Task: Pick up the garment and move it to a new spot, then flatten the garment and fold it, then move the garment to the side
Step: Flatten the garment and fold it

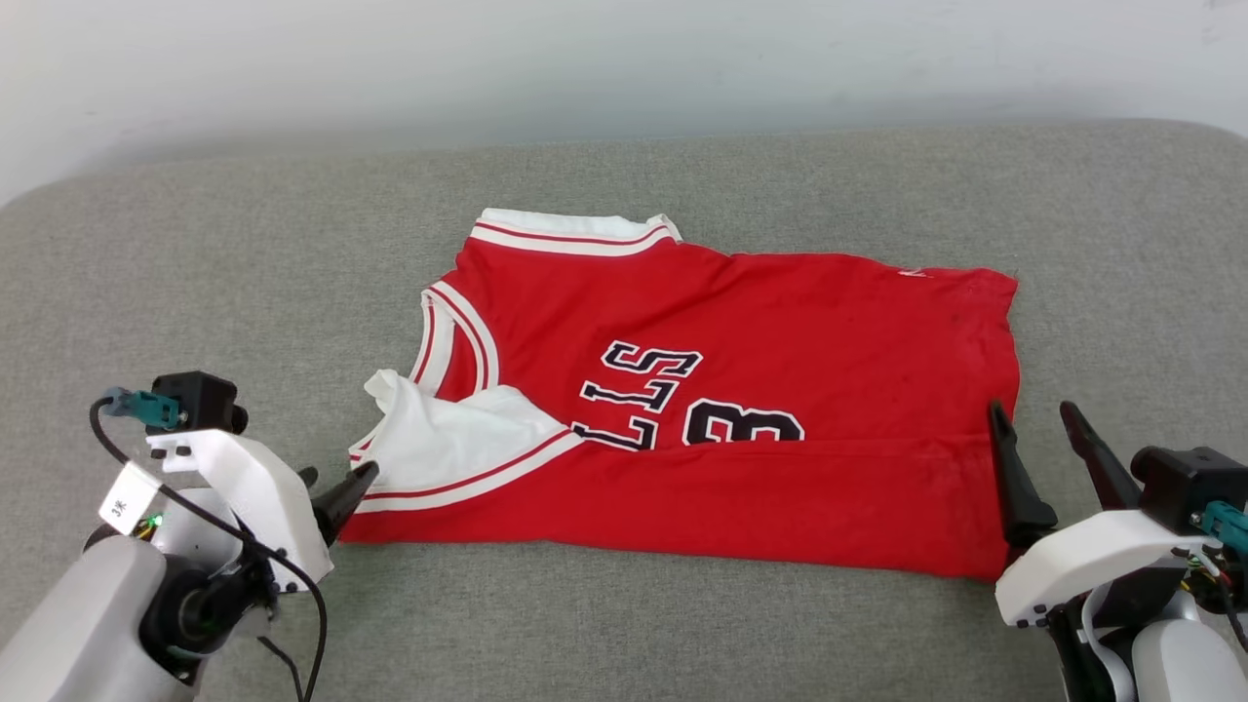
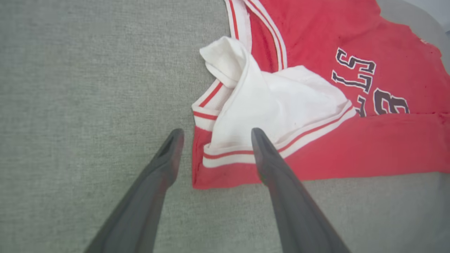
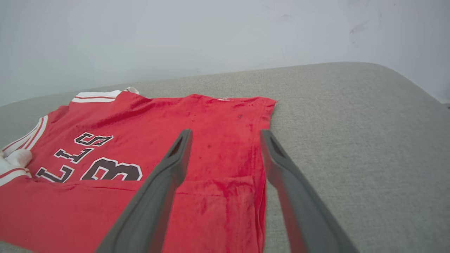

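The garment (image 1: 760, 409), a red jersey with black white-outlined lettering, lies spread on the grey cushion, its near long edge folded up over the chest. A white sleeve (image 1: 448, 439) with red-and-white trim is turned in over its near-left corner. My left gripper (image 1: 336, 487) hovers open at that corner; in the left wrist view the gripper (image 2: 214, 135) straddles the corner of the garment (image 2: 316, 151) with nothing held. My right gripper (image 1: 1033, 414) stands open at the garment's near-right corner; the right wrist view has that gripper (image 3: 225, 135) above the hem of the garment (image 3: 218, 154).
The grey fabric cushion (image 1: 195, 273) stretches wide on all sides of the jersey, with bare room at left, right and front. A pale wall (image 1: 624, 58) rises behind its far edge.
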You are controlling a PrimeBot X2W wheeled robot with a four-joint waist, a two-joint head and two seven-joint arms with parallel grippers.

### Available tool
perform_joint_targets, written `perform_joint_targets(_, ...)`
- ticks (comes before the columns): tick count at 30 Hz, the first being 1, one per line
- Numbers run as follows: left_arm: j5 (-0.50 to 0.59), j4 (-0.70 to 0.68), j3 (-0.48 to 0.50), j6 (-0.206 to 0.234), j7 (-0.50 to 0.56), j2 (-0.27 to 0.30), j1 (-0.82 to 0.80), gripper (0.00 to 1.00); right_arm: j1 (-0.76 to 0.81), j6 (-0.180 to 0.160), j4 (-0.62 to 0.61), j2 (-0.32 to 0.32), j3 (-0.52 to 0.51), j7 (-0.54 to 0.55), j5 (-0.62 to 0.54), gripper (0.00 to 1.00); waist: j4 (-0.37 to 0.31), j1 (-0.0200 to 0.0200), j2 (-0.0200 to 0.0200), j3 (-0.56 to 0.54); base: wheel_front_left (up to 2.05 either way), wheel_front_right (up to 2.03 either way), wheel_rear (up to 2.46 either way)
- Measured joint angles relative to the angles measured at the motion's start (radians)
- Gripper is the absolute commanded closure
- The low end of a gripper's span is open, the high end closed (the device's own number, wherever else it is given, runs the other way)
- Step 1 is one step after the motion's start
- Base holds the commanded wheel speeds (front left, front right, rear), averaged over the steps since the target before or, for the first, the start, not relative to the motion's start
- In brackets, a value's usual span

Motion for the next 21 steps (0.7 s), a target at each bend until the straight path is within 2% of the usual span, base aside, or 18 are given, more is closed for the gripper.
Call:
perform_joint_targets(3, -0.044, -0.059, -0.002, 0.024, 0.107, 0.034, 0.009, 0.00, 0.014, 0.000, -0.014, 0.005, -0.001, 0.008, -0.001, 0.00, -0.008, 0.0001, 0.0000, 0.003, 0.00, 0.00, 0.00)
perform_joint_targets(8, -0.065, -0.100, 0.000, 0.070, 0.170, 0.063, 0.033, 0.00, 0.015, 0.000, -0.036, 0.012, 0.001, 0.014, 0.001, 0.00, -0.027, 0.0000, 0.0000, 0.031, 0.00, 0.00, 0.00)
perform_joint_targets(14, -0.087, -0.082, -0.017, 0.077, 0.231, 0.064, 0.037, 0.00, 0.007, 0.000, -0.041, 0.015, 0.000, 0.017, 0.010, 0.00, -0.056, 0.0001, 0.0000, 0.075, 0.00, 0.00, 0.00)
perform_joint_targets(15, -0.093, -0.080, -0.019, 0.075, 0.241, 0.063, 0.036, 0.09, 0.005, 0.000, -0.040, 0.015, -0.001, 0.021, 0.011, 0.00, -0.061, 0.0000, 0.0000, 0.080, 0.00, 0.00, 0.00)
perform_joint_targets(16, -0.100, -0.075, -0.021, 0.067, 0.254, 0.063, 0.032, 1.00, 0.004, 0.000, -0.035, 0.016, -0.003, 0.030, 0.018, 0.00, -0.074, 0.0000, 0.0000, 0.095, 0.00, 0.00, 0.00)
perform_joint_targets(21, -0.092, -0.074, -0.025, 0.051, 0.232, 0.055, 0.028, 1.00, 0.004, 0.000, -0.027, 0.017, -0.022, 0.100, 0.030, 0.00, -0.087, 0.0001, 0.0000, 0.099, 0.00, 0.00, 0.00)
